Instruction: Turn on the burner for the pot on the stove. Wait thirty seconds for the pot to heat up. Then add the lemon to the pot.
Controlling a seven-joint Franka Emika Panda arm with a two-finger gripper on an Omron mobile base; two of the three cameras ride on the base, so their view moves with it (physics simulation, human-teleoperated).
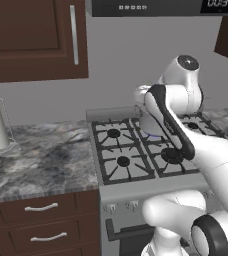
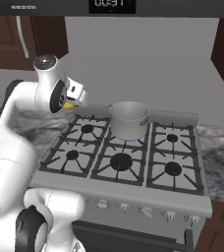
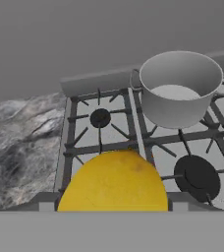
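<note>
A white robot arm reaches over a six-burner gas stove [image 2: 133, 189] set in a marbled grey counter [image 1: 41, 155]. Its gripper [image 2: 70, 105] hangs in the air above the stove's front left part, closed on a yellow lemon [image 3: 115, 182], which sits right between the fingers and looms large at the bottom of the hand view. In the right base view the lemon shows as a small yellow patch at the gripper. A silver pot [image 2: 128, 119] stands on the back middle burner [image 2: 128, 141], where a small blue flame shows beneath it. The pot lies to the right of the gripper and lower, near but not touching. Dark wooden cabinets [image 1: 33, 40] hang above the counter
</note>
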